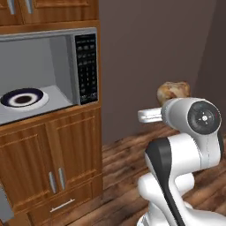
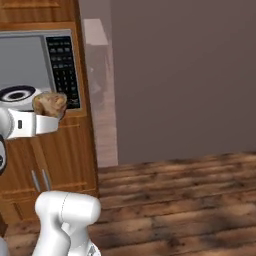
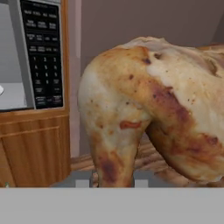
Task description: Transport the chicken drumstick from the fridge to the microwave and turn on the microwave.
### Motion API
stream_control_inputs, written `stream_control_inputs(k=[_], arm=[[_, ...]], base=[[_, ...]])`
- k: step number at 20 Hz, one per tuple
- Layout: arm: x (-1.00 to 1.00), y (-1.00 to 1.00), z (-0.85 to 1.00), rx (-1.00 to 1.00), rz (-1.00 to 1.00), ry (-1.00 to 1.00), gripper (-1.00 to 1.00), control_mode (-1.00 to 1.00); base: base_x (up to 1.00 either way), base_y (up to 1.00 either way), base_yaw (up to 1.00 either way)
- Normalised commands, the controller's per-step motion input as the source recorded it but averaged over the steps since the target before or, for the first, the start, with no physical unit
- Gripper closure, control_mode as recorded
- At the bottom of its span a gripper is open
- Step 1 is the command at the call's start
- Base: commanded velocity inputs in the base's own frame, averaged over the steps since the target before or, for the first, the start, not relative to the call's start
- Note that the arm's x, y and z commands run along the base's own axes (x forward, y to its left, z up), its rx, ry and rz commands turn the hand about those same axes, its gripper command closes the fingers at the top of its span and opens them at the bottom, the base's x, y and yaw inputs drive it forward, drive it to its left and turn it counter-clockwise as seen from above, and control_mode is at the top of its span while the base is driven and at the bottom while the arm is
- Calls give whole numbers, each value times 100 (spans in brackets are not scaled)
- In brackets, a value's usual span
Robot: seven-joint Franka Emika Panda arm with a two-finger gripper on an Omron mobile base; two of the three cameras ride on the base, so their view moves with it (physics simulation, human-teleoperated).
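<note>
The chicken drumstick (image 3: 148,109) sits clamped in the part-closed end effector (image 3: 108,181), apparently upright, right of the microwave (image 1: 44,70), whose open cavity with its plate (image 1: 24,98) lies leftward.

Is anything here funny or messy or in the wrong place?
Nothing is spilled or broken. The odd sight is the chicken drumstick held up in the air by the claw, right of the microwave. The microwave stands open with a blue plate waiting inside.
</note>
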Motion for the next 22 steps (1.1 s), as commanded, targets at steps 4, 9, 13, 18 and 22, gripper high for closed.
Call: stream_control_inputs(k=[4, 9, 13, 18, 22], arm=[[0, 0, 0, 0, 0, 0, 100, 100], [0, 0, 0, 0, 0, 0, 100, 100], [0, 0, 0, 0, 0, 0, 100, 100], [0, 0, 0, 0, 0, 0, 100, 100], [0, 0, 0, 0, 0, 0, 100, 100]], base=[[39, -4, 50], [47, -11, 48], [55, -26, 44], [53, -24, 37], [34, -16, 26]])
